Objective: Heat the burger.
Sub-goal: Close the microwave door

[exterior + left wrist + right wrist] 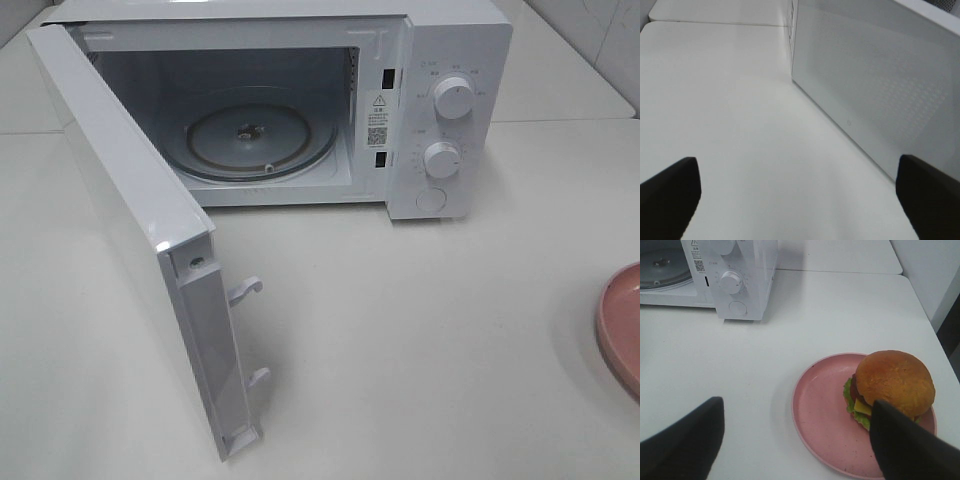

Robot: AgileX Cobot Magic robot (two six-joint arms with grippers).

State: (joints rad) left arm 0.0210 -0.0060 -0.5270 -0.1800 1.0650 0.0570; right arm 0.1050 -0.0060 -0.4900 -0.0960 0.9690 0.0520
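White tabletop (420, 330), pale wall behind. A white microwave (450, 60) stands at the back, its door (130, 230) swung fully open toward the front; two latch hooks show on the door's edge. Glass turntable (255, 140) inside, bare. Two round knobs (454, 98) and a round button on the control panel.

Left gripper (800, 200): the two dark fingers (670, 192) stand wide apart, released, holding nothing. Bare tabletop lies between them. The outer face of the open door runs just beyond and beside the one finger, not touching it.

Right gripper (800, 445): fingers (685, 440) spread, released, nothing between them but tabletop and part of a pink plate (820, 410). The burger (892, 382) sits on that plate, toward the rim on the side of the one finger; that finger's tip overlaps the burger's near edge in the wrist view, contact cannot be told. Bun domed and golden-brown, lettuce and a yellow slice showing at the side. Microwave front stands well beyond the fingers.

In the high view only the plate's edge shows at the right border; burger and both grippers are out of that view.
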